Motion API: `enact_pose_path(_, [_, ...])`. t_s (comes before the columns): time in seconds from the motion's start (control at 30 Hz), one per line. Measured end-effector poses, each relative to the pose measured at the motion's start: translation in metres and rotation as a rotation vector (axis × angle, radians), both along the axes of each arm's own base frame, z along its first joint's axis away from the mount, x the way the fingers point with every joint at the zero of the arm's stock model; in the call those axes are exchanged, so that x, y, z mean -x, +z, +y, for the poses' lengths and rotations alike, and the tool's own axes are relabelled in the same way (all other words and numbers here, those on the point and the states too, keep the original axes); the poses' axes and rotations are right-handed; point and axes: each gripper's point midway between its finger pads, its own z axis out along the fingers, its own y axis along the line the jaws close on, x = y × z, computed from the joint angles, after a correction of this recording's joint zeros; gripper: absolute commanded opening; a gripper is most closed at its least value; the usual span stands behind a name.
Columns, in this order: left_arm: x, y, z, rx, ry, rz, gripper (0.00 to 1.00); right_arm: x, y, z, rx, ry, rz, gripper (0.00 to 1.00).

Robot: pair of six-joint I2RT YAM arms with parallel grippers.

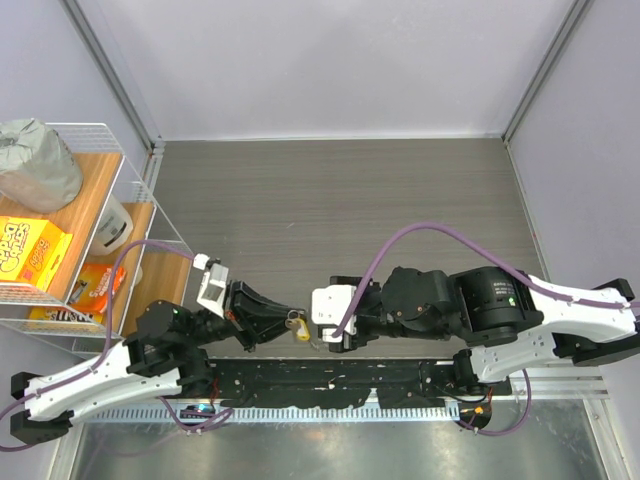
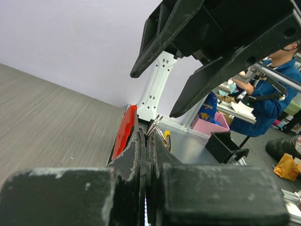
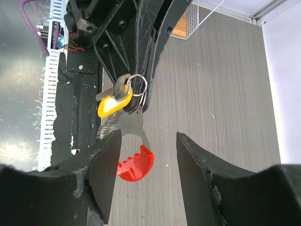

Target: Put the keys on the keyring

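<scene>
The left gripper point(image 1: 285, 323) is clamped shut on the keyring point(image 3: 133, 123) and holds it above the table point(image 1: 330, 200). The key point(image 3: 113, 104), with its yellow head, hangs threaded on the ring just below those fingertips. The red plastic piece point(image 3: 136, 165) dangles lowest. The right gripper point(image 3: 149, 136) stands partly open and empty, one finger either side of the hanging bunch. A wire rack point(image 1: 130, 180) holding a yellow box point(image 1: 30, 250) stands well apart at the left.
</scene>
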Motion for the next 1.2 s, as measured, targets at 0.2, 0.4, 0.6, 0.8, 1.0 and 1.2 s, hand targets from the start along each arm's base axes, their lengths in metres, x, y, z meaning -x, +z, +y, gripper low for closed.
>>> enact_pose_path(0.2, [0.005, -0.004, -0.001, -0.018, -0.029, -0.003, 0.00, 0.003, 0.005, 0.013, 0.006, 0.039, -0.025, 0.44])
enact_pose_path(0.4, [0.008, -0.006, 0.001, -0.026, -0.041, -0.005, 0.00, 0.007, 0.001, 0.026, 0.031, 0.069, -0.028, 0.43])
enact_pose_path(0.6, [0.011, -0.003, 0.005, -0.020, -0.045, -0.009, 0.00, 0.010, -0.005, 0.031, 0.050, 0.083, -0.026, 0.37])
enact_pose_path(0.8, [0.012, -0.002, 0.007, -0.015, -0.048, -0.012, 0.00, 0.011, -0.004, 0.034, 0.052, 0.087, -0.025, 0.27])
enact_pose_path(1.0, [0.013, -0.001, 0.007, -0.013, -0.051, -0.014, 0.00, 0.012, -0.007, 0.037, 0.064, 0.094, -0.022, 0.25])
enact_pose_path(1.2, [0.013, -0.001, 0.007, -0.013, -0.055, -0.016, 0.00, 0.013, -0.010, 0.038, 0.075, 0.097, -0.020, 0.06])
